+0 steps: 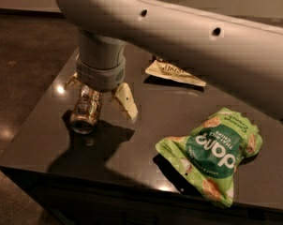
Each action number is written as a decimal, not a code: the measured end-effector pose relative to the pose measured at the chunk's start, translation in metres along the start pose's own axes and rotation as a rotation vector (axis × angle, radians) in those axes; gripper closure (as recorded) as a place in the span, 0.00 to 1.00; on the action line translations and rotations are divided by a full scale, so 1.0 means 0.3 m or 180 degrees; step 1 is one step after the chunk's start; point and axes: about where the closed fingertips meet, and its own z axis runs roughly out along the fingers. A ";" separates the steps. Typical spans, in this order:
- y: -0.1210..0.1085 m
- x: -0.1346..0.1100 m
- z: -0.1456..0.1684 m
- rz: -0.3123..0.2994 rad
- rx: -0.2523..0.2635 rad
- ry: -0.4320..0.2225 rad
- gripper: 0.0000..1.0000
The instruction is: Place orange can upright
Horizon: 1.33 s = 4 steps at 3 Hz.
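The grey arm (179, 36) is reaching down over the left part of the dark tabletop (179, 107). Its pincer (100, 100) is hanging with both fingers spread wide, holding nothing, and straddling the far end of the orange can (86, 109). The can is lying on its side, with its near end pointing toward 7 o'clock. A green snack bag (212, 153) is lying flat at 4 o'clock from the can, well apart. A cream snack bag (174, 73) is sitting at 2 o'clock, partly hidden behind the arm.
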 end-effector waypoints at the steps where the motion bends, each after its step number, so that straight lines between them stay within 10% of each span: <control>1: -0.003 -0.019 0.002 -0.0137 -0.0061 0.0022 0.00; 4: -0.017 -0.039 0.007 -0.0257 -0.0223 -0.0021 0.00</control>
